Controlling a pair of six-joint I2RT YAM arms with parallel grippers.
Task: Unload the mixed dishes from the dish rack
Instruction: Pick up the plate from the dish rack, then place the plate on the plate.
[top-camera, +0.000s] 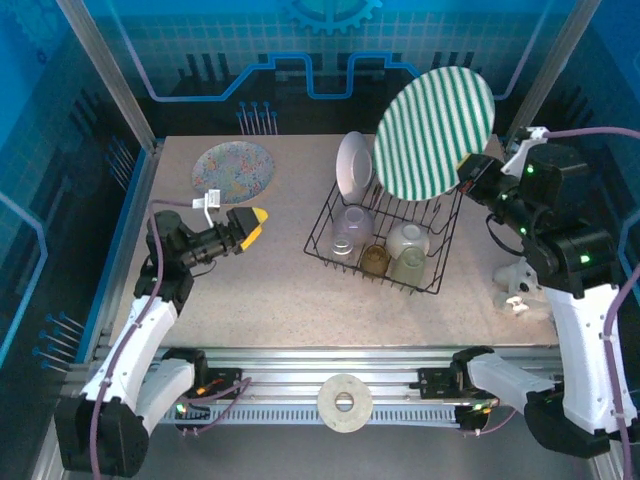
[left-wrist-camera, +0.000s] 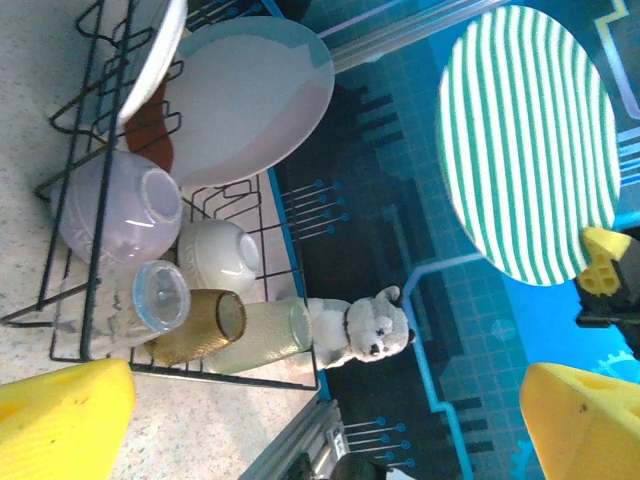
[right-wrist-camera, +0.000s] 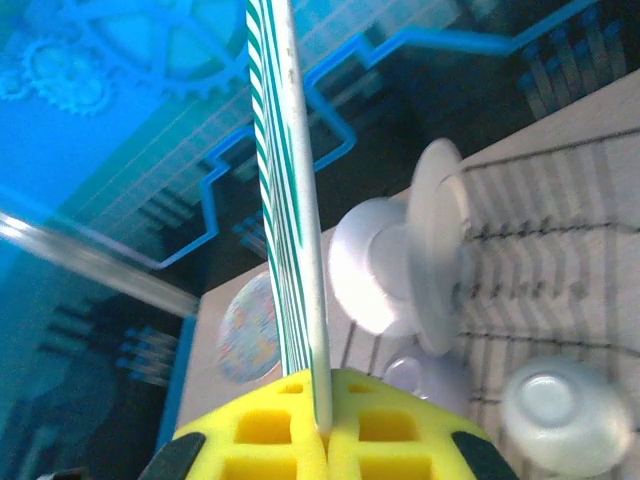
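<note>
- My right jaws are clenched on the lower rim of the green-striped plate (top-camera: 433, 132). The right wrist view shows the plate (right-wrist-camera: 290, 200) edge-on, rising straight out from between the yellow pads.
- The plate hangs in the air above the far right corner of the dish rack (top-camera: 316, 228), apart from the wires and tilted on edge. It is out, so I judge the step in hand is carrying it to a resting place.
- I hold a wide plate by a small bite of rim, so it can swing or slip. I should move slowly and avoid any quick wrist turns.
- Just below and left stand two white plates (top-camera: 353, 165) upright in the rack, with the lilac cup (top-camera: 350, 230), amber cup (top-camera: 375, 258), cream cup (top-camera: 408, 238) and pale green cup (top-camera: 408, 265) in front. I should stay high until I am past them.
- The patterned plate (top-camera: 232, 170) lies flat on the desk (top-camera: 280, 290) at the far left, a likely spot to set down beside or on top.
- My left jaws are spread wide and empty, hovering over the desk between that plate and the rack, so my path must go around them.
- I should lay the plate nearly flat and touching before I let go.
</note>
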